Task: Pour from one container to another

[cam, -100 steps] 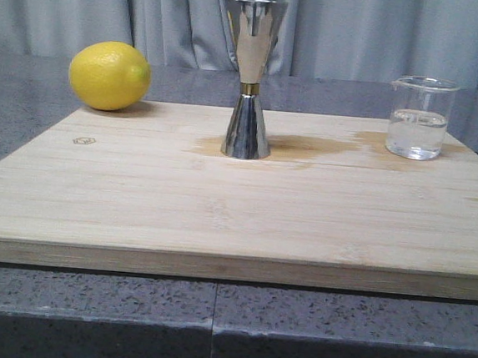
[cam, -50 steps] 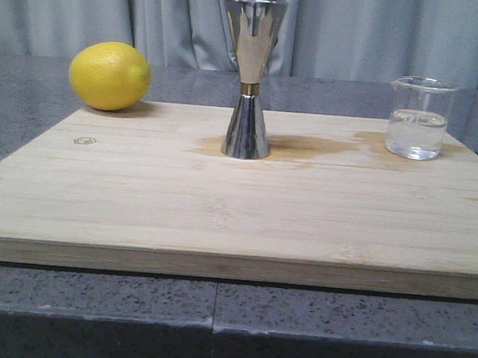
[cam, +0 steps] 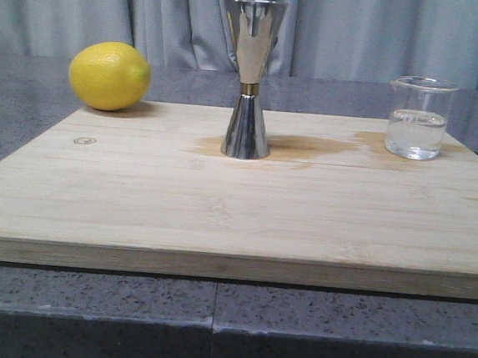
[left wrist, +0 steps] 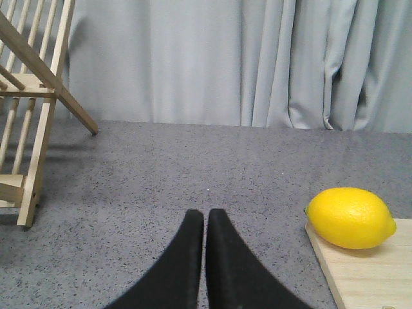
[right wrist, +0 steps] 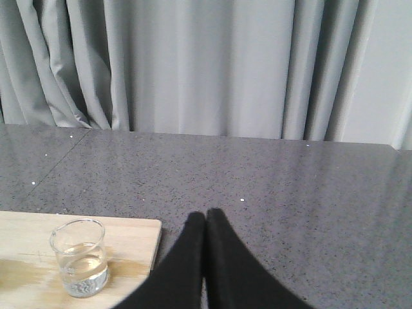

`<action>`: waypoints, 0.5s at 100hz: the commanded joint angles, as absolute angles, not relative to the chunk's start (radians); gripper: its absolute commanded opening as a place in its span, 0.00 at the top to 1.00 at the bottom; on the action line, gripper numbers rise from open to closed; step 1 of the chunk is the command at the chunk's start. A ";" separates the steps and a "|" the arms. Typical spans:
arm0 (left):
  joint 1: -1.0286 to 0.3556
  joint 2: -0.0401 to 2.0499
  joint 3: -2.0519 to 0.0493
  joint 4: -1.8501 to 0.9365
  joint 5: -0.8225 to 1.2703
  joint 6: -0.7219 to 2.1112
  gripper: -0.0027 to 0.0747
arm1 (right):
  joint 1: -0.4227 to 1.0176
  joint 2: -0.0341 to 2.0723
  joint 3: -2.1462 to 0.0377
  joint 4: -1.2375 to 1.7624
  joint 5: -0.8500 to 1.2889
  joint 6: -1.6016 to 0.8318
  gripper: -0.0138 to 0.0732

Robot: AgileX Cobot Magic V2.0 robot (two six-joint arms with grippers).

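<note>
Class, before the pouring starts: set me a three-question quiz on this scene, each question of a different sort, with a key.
1. True or false: the beaker stands empty.
2. Which object lies partly off the cutting board? A) jigger B) lemon C) beaker
3. Fill in: both the left gripper and right gripper have their jaws ____.

Key: 1 false, it holds clear liquid; 2 B; 3 shut.

A yellow lemon [cam: 110,76] sits on a corner of the pale wooden cutting board [cam: 237,204], partly over the speckled grey worktop [cam: 209,327]. The jigger [cam: 249,79] is shiny steel with a gold band; the beaker [cam: 420,118] is clear glass. Both grippers' fingers [left wrist: 193,257] are black.
</note>
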State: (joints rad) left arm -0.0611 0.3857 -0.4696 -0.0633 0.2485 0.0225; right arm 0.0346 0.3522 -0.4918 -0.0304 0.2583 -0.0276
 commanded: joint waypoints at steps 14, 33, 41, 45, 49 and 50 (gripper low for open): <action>-0.059 0.400 -0.506 -0.074 0.162 0.021 0.99 | 0.036 0.370 -0.527 -0.041 0.174 -0.033 0.89; -0.059 0.400 -0.506 -0.074 0.164 0.021 0.99 | 0.036 0.370 -0.525 -0.041 0.184 -0.033 0.89; -0.058 0.403 -0.506 -0.074 0.162 0.021 0.96 | 0.036 0.370 -0.521 -0.041 0.191 -0.033 0.85; -0.055 0.402 -0.506 -0.074 0.159 0.021 0.89 | 0.036 0.370 -0.521 -0.041 0.191 -0.033 0.78; -0.051 0.402 -0.506 -0.074 0.159 0.021 0.80 | 0.036 0.370 -0.521 -0.041 0.188 -0.033 0.69; -0.051 0.402 -0.506 -0.074 0.159 0.021 0.76 | 0.036 0.370 -0.521 -0.041 0.188 -0.033 0.67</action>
